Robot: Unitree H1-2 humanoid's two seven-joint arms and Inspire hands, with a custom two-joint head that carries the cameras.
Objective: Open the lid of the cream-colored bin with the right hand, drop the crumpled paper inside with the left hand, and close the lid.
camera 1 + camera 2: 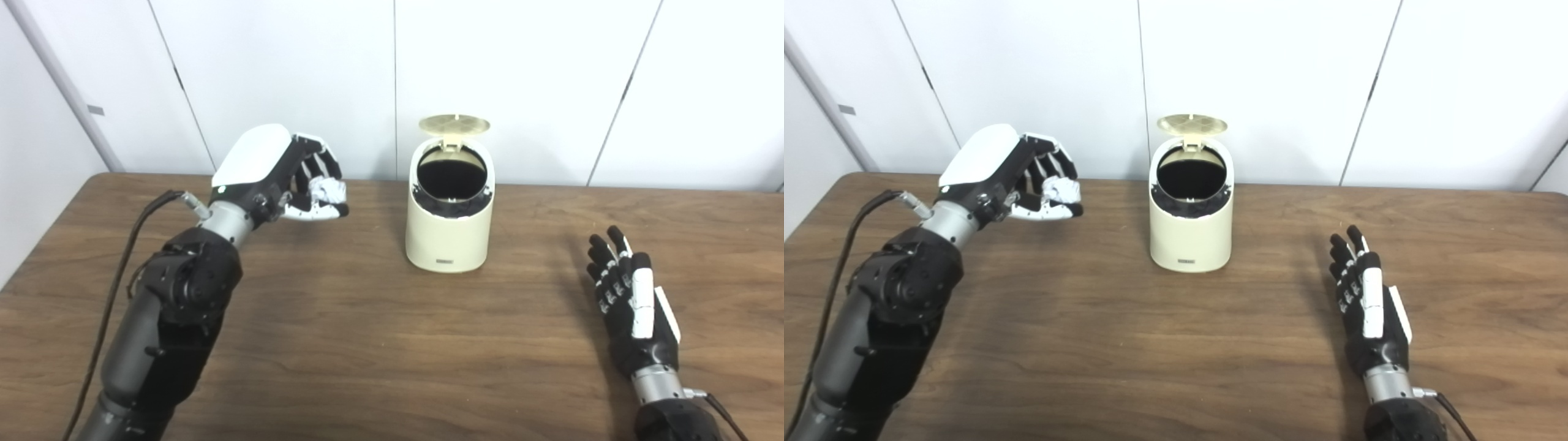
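The crumpled paper (326, 189) is gripped in the left hand (288, 177), raised left of the cream-colored bin (449, 229), whose lid (454, 124) is flipped up. The right hand (631, 306), fingers spread and empty, is held right of the bin over the desk (367, 343).

bin (449, 236) interior dark; crumpled paper (326, 188) half hidden by fingers (315, 164)

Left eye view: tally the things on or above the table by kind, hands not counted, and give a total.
Cream-colored bin, lid up: 1
Crumpled paper, held in the left hand: 1
Total: 2
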